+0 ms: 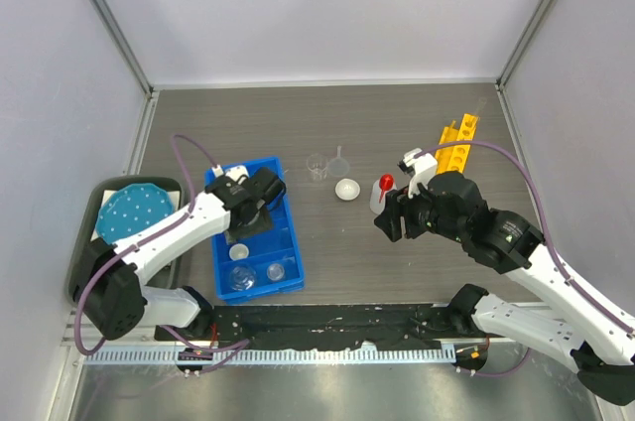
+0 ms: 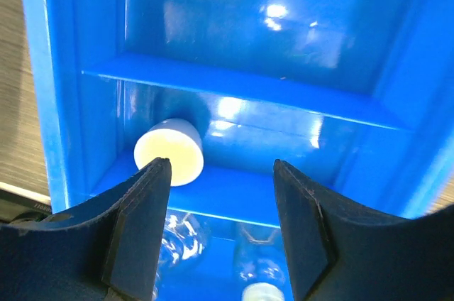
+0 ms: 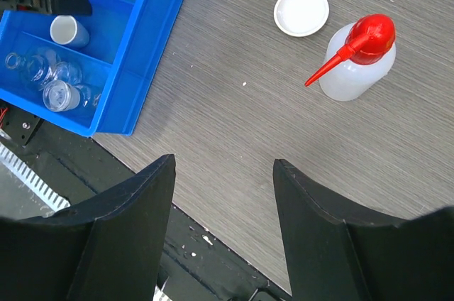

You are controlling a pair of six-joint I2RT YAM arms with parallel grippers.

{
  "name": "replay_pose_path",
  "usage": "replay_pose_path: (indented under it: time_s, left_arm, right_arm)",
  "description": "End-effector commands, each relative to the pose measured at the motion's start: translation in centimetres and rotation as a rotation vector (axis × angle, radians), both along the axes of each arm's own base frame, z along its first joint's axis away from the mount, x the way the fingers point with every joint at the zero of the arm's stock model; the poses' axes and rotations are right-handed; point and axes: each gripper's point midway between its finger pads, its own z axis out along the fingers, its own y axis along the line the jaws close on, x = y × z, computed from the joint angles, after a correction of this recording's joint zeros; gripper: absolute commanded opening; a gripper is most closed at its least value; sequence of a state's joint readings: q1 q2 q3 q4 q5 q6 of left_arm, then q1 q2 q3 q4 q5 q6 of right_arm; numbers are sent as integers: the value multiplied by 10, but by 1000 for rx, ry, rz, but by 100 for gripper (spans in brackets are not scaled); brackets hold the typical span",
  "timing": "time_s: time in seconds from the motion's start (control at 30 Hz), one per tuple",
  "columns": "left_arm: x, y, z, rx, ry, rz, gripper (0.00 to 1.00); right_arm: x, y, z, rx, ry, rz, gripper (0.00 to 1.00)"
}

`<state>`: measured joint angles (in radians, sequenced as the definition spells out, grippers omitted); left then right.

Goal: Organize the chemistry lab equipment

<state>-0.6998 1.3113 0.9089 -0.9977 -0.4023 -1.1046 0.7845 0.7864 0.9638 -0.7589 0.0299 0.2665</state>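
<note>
Holding my left gripper (image 2: 220, 166), right gripper (image 3: 224, 162) wide, empty; vials (image 3: 60, 91) are sitting in blue bin (image 3: 154, 52); squeeze bottle (image 3: 355, 67), white dish (image 3: 301, 10) are waiting outside, right.

Grey table (image 1: 347, 252) carries blue bin (image 3: 149, 52), dish (image 1: 346, 190), squeeze bottle (image 1: 381, 193), rack (image 1: 456, 143).

My jaws were black, the plastic bin (image 3: 142, 67) blue, the clear squeeze bottle (image 3: 358, 67) red-capped, the round dish (image 3: 301, 10) white, the tabletop (image 3: 234, 123) streaked grey.

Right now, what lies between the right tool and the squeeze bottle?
Nothing. In the right wrist view, only bare tabletop separates the open right tool from the red-capped squeeze bottle.
</note>
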Motion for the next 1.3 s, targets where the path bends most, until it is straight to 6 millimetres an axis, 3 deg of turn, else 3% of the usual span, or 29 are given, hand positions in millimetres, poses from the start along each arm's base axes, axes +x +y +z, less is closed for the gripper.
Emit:
replay_pose_path:
  time_s: [0.0,0.2,0.33,0.53,0.57,0.6,0.67,0.7,1.0,1.27]
  left_arm:
    - [18,-10,55,-13,-106,-45,64]
    - [37,-43,101,-66,-180,-114,64]
    - [55,-63,109,-61,-187,-160,64]
    - [92,-102,94,-54,-173,-216,63]
    - [99,-108,99,-58,-187,-227,63]
    - [106,-114,84,-37,-153,-233,63]
    - [120,-119,82,-38,-144,-236,63]
    - [125,-123,70,-29,-115,-240,63]
    - [181,-111,39,-108,-71,-185,62]
    - [203,-119,26,-147,-68,-216,62]
  right_arm:
    - [4,9,5,34,-16,9,63]
    - [7,9,8,37,-24,-5,63]
    - [11,3,18,46,-52,-49,63]
    - [10,-3,20,33,-47,-76,63]
    - [10,-5,20,29,-47,-79,63]
    - [10,-6,20,28,-48,-83,63]
    - [8,-8,21,28,-52,-85,63]
    - [8,-10,20,19,-50,-89,63]
    - [6,-17,21,13,-61,-107,62]
    - [10,-10,14,12,-53,-96,62]
